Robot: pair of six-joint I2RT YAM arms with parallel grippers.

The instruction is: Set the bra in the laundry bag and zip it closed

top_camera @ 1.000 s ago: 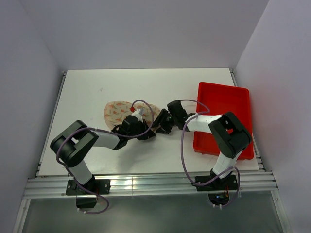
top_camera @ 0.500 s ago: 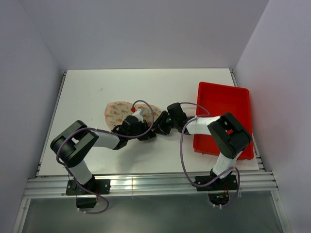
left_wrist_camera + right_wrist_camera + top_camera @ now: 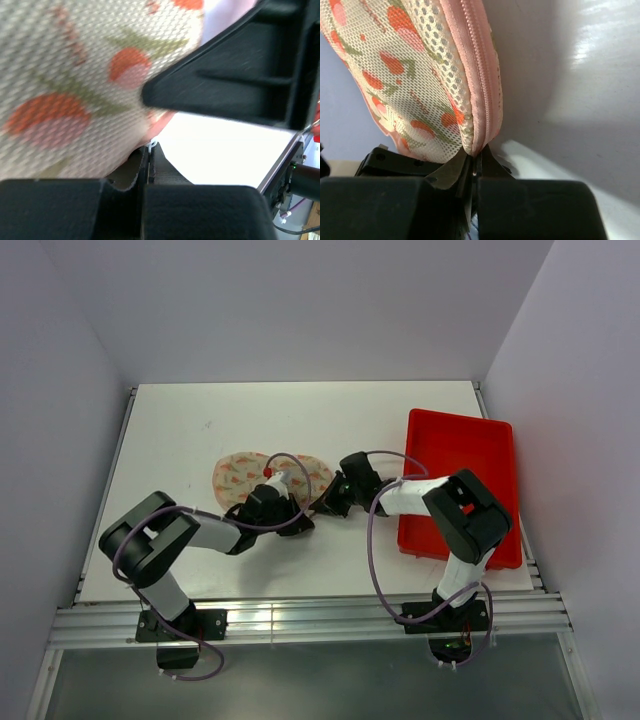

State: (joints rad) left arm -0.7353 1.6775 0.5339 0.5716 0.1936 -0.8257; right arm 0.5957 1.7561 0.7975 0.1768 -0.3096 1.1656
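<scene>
Both arms are creeping leftward since a second ago, and the bag is coming along with them. Left gripper [image 3: 148, 152] is pinching the laundry bag's zipper pull, jaws squeezed tight on it. Right gripper [image 3: 474, 165] is clamping the pink zipper rim [image 3: 482, 75] at its end, jaws narrow. The bra isn't showing anywhere, so I'm guessing it's inside. My worry is the opposing tug: fabric could be slipping free, or the zipper jamming.
</scene>
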